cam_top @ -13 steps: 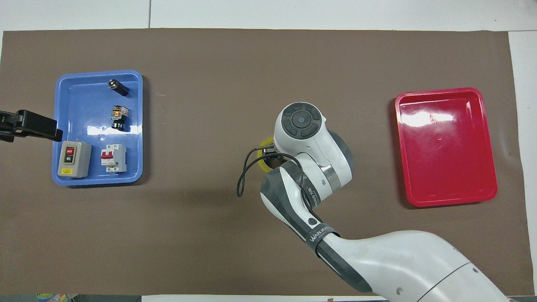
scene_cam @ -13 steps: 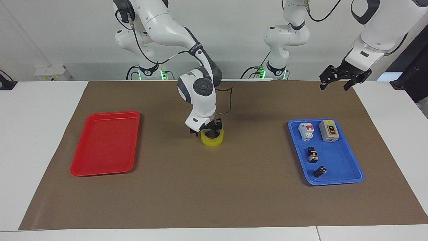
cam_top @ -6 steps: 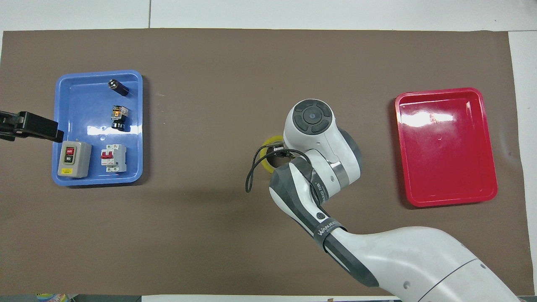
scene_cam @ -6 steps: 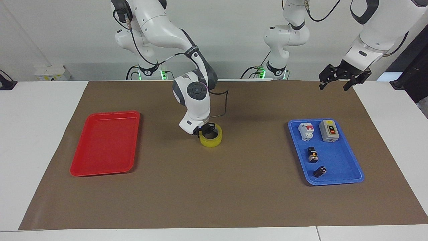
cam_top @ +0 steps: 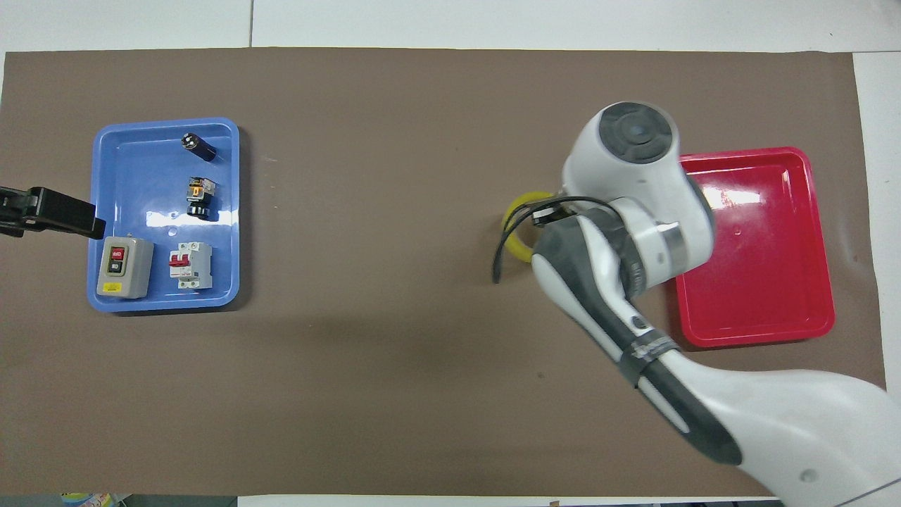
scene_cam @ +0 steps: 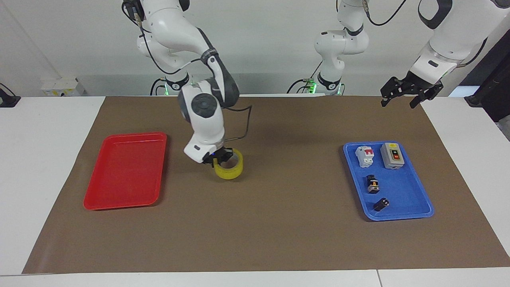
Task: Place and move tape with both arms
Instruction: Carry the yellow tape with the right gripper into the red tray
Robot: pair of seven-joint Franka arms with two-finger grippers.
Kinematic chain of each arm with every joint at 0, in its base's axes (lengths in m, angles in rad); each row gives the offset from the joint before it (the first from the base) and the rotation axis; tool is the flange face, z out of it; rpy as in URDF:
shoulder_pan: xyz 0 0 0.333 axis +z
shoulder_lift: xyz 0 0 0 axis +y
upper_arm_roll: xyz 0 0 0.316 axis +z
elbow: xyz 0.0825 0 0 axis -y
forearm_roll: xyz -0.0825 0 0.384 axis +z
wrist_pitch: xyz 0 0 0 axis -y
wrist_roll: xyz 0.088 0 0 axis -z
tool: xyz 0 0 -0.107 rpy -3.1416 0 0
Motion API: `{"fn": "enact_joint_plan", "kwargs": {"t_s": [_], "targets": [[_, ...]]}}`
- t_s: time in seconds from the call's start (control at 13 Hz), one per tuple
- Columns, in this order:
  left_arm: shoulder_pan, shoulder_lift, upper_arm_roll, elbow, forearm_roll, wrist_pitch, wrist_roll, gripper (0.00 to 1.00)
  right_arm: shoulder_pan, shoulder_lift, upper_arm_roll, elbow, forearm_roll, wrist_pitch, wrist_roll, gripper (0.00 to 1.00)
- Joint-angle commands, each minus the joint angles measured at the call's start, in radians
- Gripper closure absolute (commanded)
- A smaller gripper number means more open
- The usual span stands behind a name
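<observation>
Since the earlier frame the right gripper (scene_cam: 220, 158) has carried the wide roll of yellowish translucent packing tape (scene_cam: 228, 169) from the middle of the facing view toward its left, and the roll now sits left of centre, tilted, with its lower edge close to the brown paper mat (scene_cam: 279, 223); whether it touches the mat I cannot quite tell. The fingers are pinched on the roll's upper rim. In the overhead view only a sliver of the tape (cam_top: 516, 220) shows, at right of centre, because the right arm's white wrist covers the rest and overlaps the near corner of the shallow red plastic tray (cam_top: 774, 296). That red tray (scene_cam: 123, 171), at the left of the facing view, has nothing in it. At the right of the facing view lies the shallow blue plastic tray (scene_cam: 414, 187), holding a white circuit breaker with a red toggle (scene_cam: 365, 156), a grey switch box (scene_cam: 392, 156), a small black and orange part (scene_cam: 373, 184) and a small black cylinder (scene_cam: 381, 204). At upper right the left gripper (scene_cam: 402, 100) waits in the air above the mat's edge, its fingers spread wide and holding nothing.
</observation>
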Motion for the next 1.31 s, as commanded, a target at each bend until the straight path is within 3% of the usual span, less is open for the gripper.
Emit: {"fn": "enact_joint_plan", "kwargs": {"t_s": [0.0, 0.23, 0.46, 0.85, 1.08, 1.23], "targets": [[0.003, -0.022, -0.001, -0.017, -0.010, -0.007, 0.008, 0.00, -0.197, -0.080, 0.019, -0.025, -0.001, -0.096, -0.279, 1.00], [0.003, -0.016, -0.001, -0.002, 0.012, -0.002, -0.001, 0.00, -0.366, -0.091, 0.017, -0.068, -0.001, -0.091, -0.536, 1.00], [0.003, -0.022, -0.004, -0.011, 0.012, -0.004, 0.003, 0.00, -0.478, -0.126, 0.014, -0.212, -0.004, 0.087, -0.696, 1.00], [0.008, -0.022, -0.004, -0.011, 0.012, -0.007, 0.002, 0.00, -0.528, -0.109, 0.012, -0.327, -0.005, 0.260, -0.774, 1.00], [0.010, -0.024, -0.004, -0.011, 0.012, -0.007, 0.002, 0.00, -0.538, -0.100, 0.012, -0.352, -0.005, 0.284, -0.779, 1.00], [0.010, -0.024, -0.004, -0.011, 0.012, -0.007, 0.002, 0.00, -0.540, -0.099, 0.012, -0.347, -0.005, 0.281, -0.779, 0.01]]}}
